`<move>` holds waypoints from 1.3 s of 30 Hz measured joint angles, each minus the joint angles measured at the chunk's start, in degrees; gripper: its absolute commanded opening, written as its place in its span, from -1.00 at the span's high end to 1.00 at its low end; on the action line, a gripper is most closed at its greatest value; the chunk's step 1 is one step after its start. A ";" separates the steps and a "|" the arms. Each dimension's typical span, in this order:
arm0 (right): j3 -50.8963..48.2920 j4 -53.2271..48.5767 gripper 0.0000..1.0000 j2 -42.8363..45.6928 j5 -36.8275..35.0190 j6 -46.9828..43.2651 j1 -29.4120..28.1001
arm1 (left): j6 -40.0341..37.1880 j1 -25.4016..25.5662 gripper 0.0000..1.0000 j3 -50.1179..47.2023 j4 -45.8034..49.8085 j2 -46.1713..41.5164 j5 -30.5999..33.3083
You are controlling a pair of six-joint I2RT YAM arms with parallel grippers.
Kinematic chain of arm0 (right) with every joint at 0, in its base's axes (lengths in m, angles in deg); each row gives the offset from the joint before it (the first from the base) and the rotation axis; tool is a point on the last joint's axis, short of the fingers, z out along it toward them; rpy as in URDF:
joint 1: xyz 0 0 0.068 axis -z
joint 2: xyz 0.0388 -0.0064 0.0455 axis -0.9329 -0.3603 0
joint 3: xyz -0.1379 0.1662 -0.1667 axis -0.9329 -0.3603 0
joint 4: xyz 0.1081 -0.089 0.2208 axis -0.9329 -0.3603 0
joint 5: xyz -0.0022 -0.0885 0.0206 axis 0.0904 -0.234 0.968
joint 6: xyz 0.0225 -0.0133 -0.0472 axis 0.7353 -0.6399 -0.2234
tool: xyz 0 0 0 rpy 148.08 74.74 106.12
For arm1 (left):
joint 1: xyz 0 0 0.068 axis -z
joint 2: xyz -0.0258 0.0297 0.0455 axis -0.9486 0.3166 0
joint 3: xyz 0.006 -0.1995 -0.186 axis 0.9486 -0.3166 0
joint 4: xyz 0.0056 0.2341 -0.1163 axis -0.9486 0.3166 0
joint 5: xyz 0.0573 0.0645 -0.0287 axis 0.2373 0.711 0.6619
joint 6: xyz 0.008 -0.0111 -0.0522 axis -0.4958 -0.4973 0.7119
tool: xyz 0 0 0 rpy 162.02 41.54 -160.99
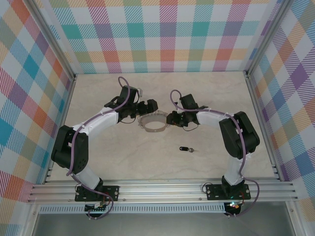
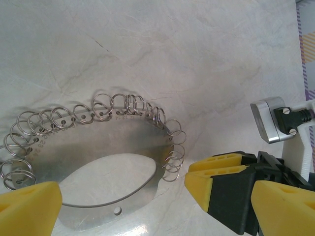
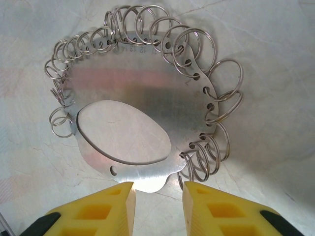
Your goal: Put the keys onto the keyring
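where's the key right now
In the top view the key lies on the table, right of centre, just on the near side of the keyring.

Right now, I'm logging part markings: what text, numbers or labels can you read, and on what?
Keyring: tiny stamped numerals beside its rim holes, too small and blurred to read.
Key: too small to tell any marking.
No other text.

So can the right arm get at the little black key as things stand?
Probably yes: the key lies alone on bare table on that arm's side, though the right end effector sits at the keyring.
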 measured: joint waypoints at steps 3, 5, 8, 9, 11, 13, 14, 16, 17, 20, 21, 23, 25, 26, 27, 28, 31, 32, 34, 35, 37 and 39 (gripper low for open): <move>0.00 -0.13 0.37 -0.02 0.00 -0.02 0.00 | 0.00 0.00 -0.97 0.00 0.00 0.00 0.00; 0.00 -0.26 0.37 -0.11 0.00 -0.02 0.00 | 0.00 0.00 -0.97 0.00 0.00 0.00 0.00; 0.00 -0.26 0.37 -0.50 0.00 0.00 0.00 | 0.02 0.00 -0.97 0.00 -0.02 0.00 -0.02; 0.00 -0.26 0.38 -0.70 0.00 0.00 0.00 | 0.00 0.00 -0.98 0.00 -0.02 0.00 -0.02; 0.02 -0.26 0.37 -1.22 0.02 0.00 0.00 | 0.00 0.00 -0.98 0.00 -0.07 0.00 -0.02; 0.04 -0.26 0.38 -1.79 0.02 0.00 0.00 | 0.00 0.00 -0.97 0.00 -0.35 0.00 -0.02; 0.07 -0.26 0.38 -2.05 0.02 0.00 0.00 | 0.02 0.00 -0.98 0.00 -0.59 0.00 -0.02; 0.15 -0.44 0.38 -2.51 0.02 0.00 0.00 | 0.00 0.00 -0.98 0.00 -1.14 0.00 -0.02; 0.17 -0.44 0.38 -2.60 0.04 -0.02 0.00 | 0.00 0.00 -0.98 0.00 -1.22 0.00 -0.02; 0.39 -0.48 0.38 -2.71 0.04 -0.02 0.00 | 0.00 0.00 -0.98 0.00 -1.25 0.00 -0.20; 0.52 -0.46 0.38 -2.73 0.04 0.00 0.00 | 0.02 0.00 -0.98 0.00 -1.25 0.00 -0.31; 0.79 -0.48 0.39 -2.78 0.07 -0.02 0.00 | 0.02 0.00 -0.98 0.00 -1.25 0.00 -0.42; 1.05 -0.46 0.39 -2.80 0.09 -0.02 0.00 | 0.00 0.00 -0.98 0.00 -1.27 0.00 -0.44; 1.16 -0.46 0.40 -2.80 0.11 0.00 0.00 | 0.00 0.00 -0.98 0.00 -1.27 0.00 -0.42; 1.25 -0.44 0.40 -2.80 0.20 0.00 0.00 | 0.00 0.00 -0.98 0.00 -1.27 0.00 -0.42; 1.31 -0.44 0.40 -2.80 0.28 0.00 0.00 | 0.00 0.00 -0.98 0.00 -1.27 0.00 -0.42; 1.38 -0.44 0.40 -2.86 0.46 0.00 -0.04 | 0.02 0.00 -0.98 0.00 -1.27 0.00 -0.42; 1.46 -0.44 0.40 -2.99 0.52 0.00 -0.07 | 0.00 0.00 -0.98 0.00 -1.27 0.00 -0.44; 1.81 -0.46 0.40 -3.43 0.70 0.00 -0.22 | 0.02 0.00 -0.98 0.00 -1.29 0.00 -0.44; 1.99 -0.46 0.40 -3.61 0.72 0.00 -0.26 | 0.02 0.00 -0.98 -0.02 -1.27 0.00 -0.44; 2.21 -0.42 0.39 -4.09 0.72 0.00 -0.37 | 0.02 0.00 -0.98 -0.02 -1.29 0.00 -0.44; 2.21 -0.44 0.39 -4.28 0.72 0.02 -0.44 | 0.02 0.00 -0.98 -0.02 -1.29 0.00 -0.42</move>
